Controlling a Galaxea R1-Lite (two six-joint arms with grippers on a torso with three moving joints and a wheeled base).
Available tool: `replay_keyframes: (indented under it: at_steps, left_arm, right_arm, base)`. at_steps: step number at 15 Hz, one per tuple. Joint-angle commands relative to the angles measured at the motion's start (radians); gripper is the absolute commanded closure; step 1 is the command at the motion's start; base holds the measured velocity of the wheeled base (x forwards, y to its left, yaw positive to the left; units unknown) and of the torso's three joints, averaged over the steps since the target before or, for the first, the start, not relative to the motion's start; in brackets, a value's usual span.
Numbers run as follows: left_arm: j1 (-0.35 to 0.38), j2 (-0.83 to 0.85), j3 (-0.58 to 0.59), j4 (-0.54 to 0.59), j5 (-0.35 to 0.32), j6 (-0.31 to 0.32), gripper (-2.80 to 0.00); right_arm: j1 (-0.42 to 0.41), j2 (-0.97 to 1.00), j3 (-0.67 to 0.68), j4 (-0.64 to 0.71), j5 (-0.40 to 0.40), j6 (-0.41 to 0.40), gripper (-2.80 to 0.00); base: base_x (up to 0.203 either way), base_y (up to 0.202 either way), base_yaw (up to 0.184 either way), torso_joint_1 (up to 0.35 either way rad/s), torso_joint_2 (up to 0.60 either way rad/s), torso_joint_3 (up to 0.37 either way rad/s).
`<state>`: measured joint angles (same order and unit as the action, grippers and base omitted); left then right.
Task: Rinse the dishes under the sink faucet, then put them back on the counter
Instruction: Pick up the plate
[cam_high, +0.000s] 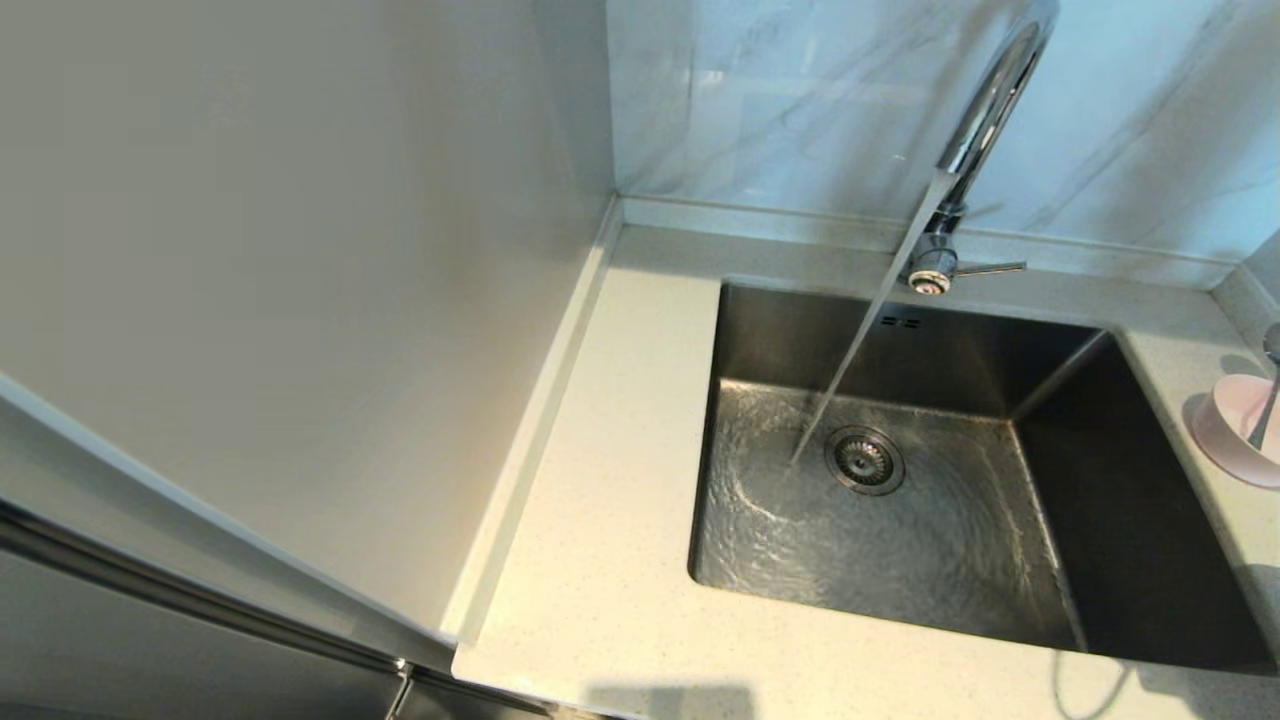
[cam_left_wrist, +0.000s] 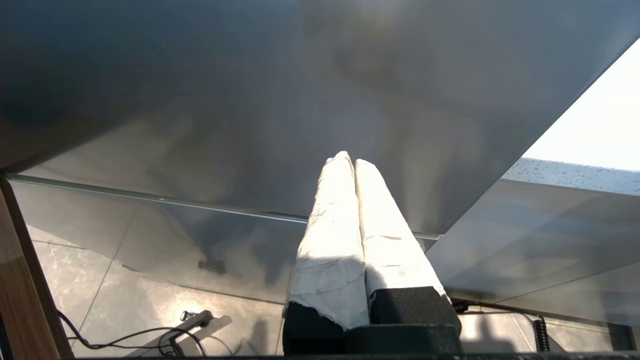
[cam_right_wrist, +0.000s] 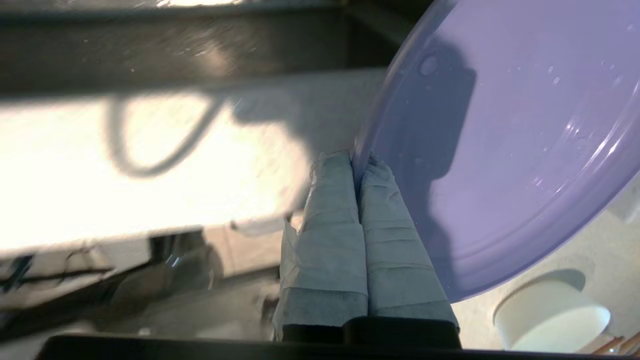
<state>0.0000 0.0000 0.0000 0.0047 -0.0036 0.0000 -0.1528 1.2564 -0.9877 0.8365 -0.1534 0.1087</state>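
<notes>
- The sink faucet (cam_high: 985, 130) is running: a slanted stream of water (cam_high: 860, 345) falls from its spout into the sink (cam_high: 880, 480) and lands just beside the round drain strainer (cam_high: 864, 460), sending ripples across the basin floor.
- The faucet's thin side lever (cam_high: 990, 268) sticks out from the round base toward the robot's right.
- No arm shows in the head view.
- In the right wrist view, the right gripper (cam_right_wrist: 356, 162) has its jaws clenched on the rim of a round flat plate (cam_right_wrist: 510, 130), which looks lilac and is held tilted, with water droplets on its surface.
- Below that plate, a white dish (cam_right_wrist: 550, 312) stands on the desk (cam_high: 600, 480).
- At the right edge of the head view, a pale pink bowl (cam_high: 1235, 425) sits on the desk beside the sink, with a thin utensil handle (cam_high: 1266, 405) standing in it.
- The left gripper (cam_left_wrist: 348, 161) is parked low beside a grey cabinet panel (cam_left_wrist: 280, 100), above a tiled floor (cam_left_wrist: 150, 310); its cloth-wrapped jaws are pressed together on nothing.
</notes>
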Motion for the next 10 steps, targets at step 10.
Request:
replay_keyframes:
  at_steps: [10]
  left_arm:
    - [0.0, 0.0, 0.0, 0.0, 0.0, 0.0, 0.0]
  right_arm:
    - [0.299, 0.097, -0.404, 0.179, 0.463, -0.312, 0.0]
  base:
    - [0.0, 0.0, 0.0, 0.0, 0.0, 0.0]
